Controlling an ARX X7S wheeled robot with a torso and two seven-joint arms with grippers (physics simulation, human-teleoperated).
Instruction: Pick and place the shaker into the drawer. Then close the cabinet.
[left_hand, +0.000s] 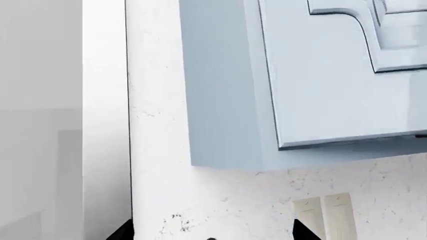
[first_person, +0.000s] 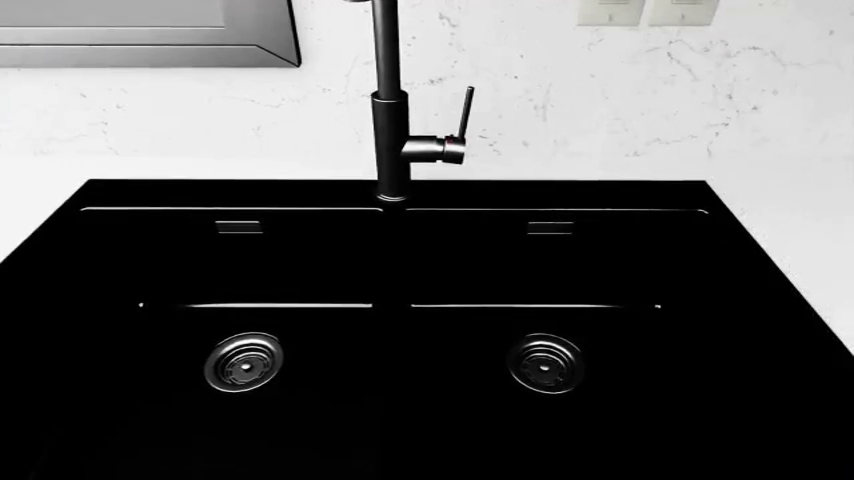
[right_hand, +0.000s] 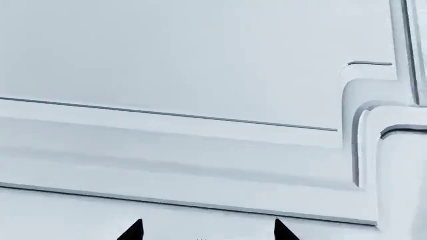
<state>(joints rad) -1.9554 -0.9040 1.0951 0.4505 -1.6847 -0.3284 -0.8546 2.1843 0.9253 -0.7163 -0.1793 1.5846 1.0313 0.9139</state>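
The shaker and the drawer are out of view in every frame. My left gripper (left_hand: 211, 234) is open and empty; only its two black fingertips (left_hand: 121, 232) show, in front of a white marbled wall. My right gripper (right_hand: 208, 232) is open and empty, its black fingertips (right_hand: 133, 231) close to a pale blue-grey moulded panel front (right_hand: 200, 75) that fills the right wrist view. I cannot tell whether that front belongs to the base cabinet. Neither gripper shows in the head view.
The head view looks down on a black double sink (first_person: 400, 195) with a dark tap (first_person: 388, 110), white countertop (first_person: 794, 215) and marbled backsplash (first_person: 627, 90). A pale blue-grey wall-hung unit (left_hand: 300, 85) and wall sockets (left_hand: 327, 215) show in the left wrist view.
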